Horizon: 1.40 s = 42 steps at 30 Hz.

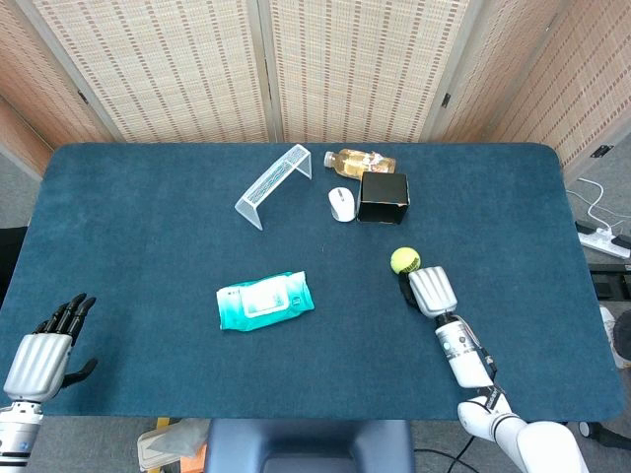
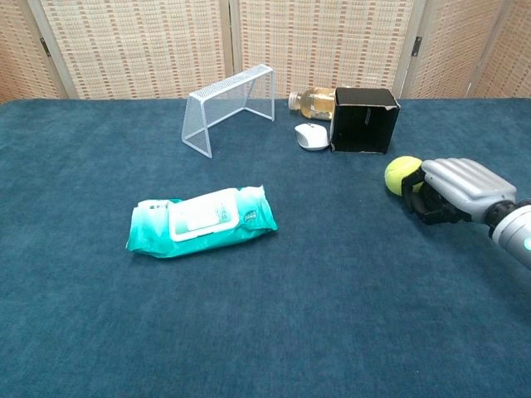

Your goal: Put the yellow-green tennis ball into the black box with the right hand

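The yellow-green tennis ball (image 1: 405, 260) (image 2: 404, 175) sits at the front of my right hand (image 1: 432, 291) (image 2: 458, 187). The hand's curled dark fingers (image 2: 425, 201) push the ball from the near right side, low over the blue cloth. The black box (image 1: 384, 197) (image 2: 363, 121) stands a short way beyond the ball, toward the back of the table. My left hand (image 1: 44, 353) hovers at the near left corner with its fingers apart and nothing in it; only the head view shows it.
A white mouse (image 1: 341, 203) (image 2: 311, 136) lies just left of the box, and a lying bottle (image 1: 359, 160) is behind it. A wire rack (image 1: 274, 183) (image 2: 230, 108) stands further left. A teal wipes pack (image 1: 264, 301) (image 2: 202, 220) lies mid-table.
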Each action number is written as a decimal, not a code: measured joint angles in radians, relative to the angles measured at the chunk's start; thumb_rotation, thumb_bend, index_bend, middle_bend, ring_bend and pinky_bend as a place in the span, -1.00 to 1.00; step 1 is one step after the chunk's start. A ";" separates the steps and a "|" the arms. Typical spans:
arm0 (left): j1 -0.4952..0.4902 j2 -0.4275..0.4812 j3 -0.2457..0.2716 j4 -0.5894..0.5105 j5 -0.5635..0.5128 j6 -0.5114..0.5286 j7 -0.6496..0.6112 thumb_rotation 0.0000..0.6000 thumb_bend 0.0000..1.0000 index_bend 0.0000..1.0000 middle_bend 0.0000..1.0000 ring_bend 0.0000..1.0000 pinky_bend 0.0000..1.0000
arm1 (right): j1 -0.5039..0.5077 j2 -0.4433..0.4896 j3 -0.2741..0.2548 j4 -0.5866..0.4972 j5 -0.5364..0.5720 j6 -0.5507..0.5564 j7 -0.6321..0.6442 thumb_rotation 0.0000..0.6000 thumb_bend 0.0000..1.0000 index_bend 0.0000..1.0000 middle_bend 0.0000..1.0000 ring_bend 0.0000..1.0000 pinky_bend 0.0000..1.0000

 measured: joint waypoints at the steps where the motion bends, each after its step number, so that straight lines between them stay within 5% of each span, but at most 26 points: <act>1: 0.000 -0.002 0.000 0.001 0.001 0.001 0.002 1.00 -0.47 -0.83 -0.66 -0.69 -0.27 | 0.008 -0.001 0.000 0.010 0.001 -0.007 0.004 1.00 0.38 0.66 0.79 0.38 0.39; 34: -0.015 -0.015 -0.024 0.016 -0.074 -0.037 0.029 1.00 -0.47 -0.83 -0.66 -0.69 -0.27 | 0.248 -0.027 -0.025 0.209 0.013 -0.281 0.182 1.00 0.37 0.66 0.77 0.35 0.38; 42: -0.020 -0.014 -0.033 0.018 -0.106 -0.055 0.027 1.00 -0.47 -0.83 -0.66 -0.69 -0.27 | 0.306 -0.034 -0.016 0.244 0.028 -0.339 0.197 1.00 0.34 0.66 0.57 0.22 0.26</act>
